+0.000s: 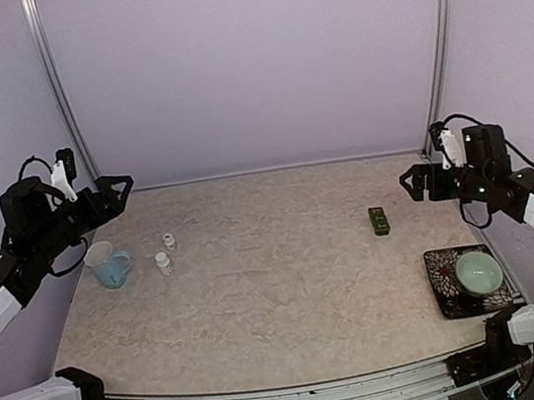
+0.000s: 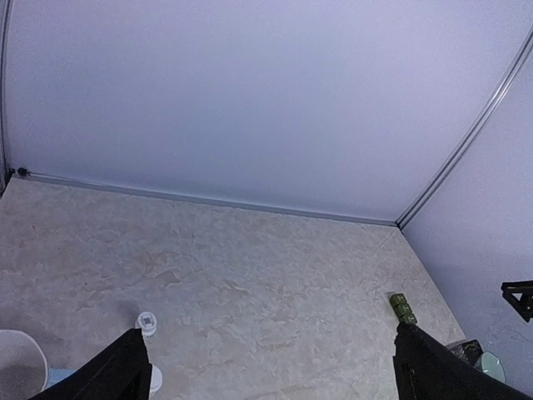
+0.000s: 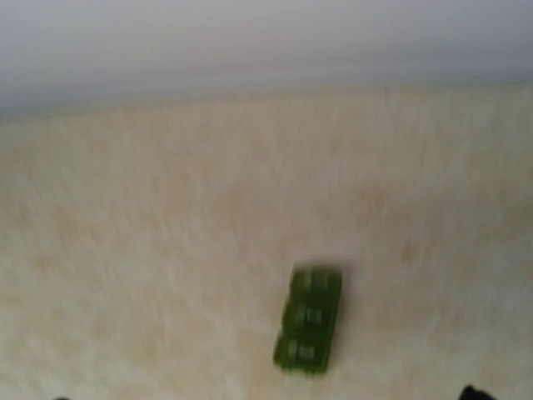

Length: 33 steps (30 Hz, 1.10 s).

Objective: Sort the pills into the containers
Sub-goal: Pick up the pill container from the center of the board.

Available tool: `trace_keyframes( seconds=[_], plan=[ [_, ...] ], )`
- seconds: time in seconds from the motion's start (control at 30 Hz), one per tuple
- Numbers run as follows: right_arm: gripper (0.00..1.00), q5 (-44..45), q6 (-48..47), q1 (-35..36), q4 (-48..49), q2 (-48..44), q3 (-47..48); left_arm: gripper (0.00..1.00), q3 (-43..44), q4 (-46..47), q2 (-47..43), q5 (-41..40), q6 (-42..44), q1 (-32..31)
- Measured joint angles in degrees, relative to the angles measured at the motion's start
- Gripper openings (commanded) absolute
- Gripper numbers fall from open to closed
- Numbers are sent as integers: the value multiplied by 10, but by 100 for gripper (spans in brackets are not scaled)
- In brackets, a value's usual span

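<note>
The dark green pill-box strip [image 1: 378, 220] of three joined compartments lies lids shut on the right half of the table. It shows blurred in the right wrist view [image 3: 308, 331] and small in the left wrist view [image 2: 403, 308]. Two small white pill bottles [image 1: 169, 241] [image 1: 164, 263] stand on the left; they also show in the left wrist view [image 2: 146, 322]. No loose pills show. My left gripper [image 1: 116, 186] is open and empty, raised over the table's far left. My right gripper [image 1: 412, 183] is open and empty, raised just right of the strip.
A light blue mug [image 1: 107, 264] stands left of the bottles. A pale green bowl [image 1: 478, 273] sits on a dark patterned square plate [image 1: 447, 296] at the near right. Pale walls close in the back and both sides.
</note>
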Motion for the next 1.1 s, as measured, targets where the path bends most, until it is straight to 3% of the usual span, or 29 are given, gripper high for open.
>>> trace_keyframes(
  seconds=[0.27,0.63,0.93,1.1],
  plan=[
    [100,92,24,82,28,143,-8,99,-38,0,1,-1,-19,-25],
    [100,167,40,100,80,374,50,99,-61,0,6,-41,-28,-86],
    [100,188,44,101,103,487,114,99,-61,0,24,-74,-31,-135],
    [91,184,44,101,113,522,136,99,-61,1,30,-87,-34,-154]
  ],
)
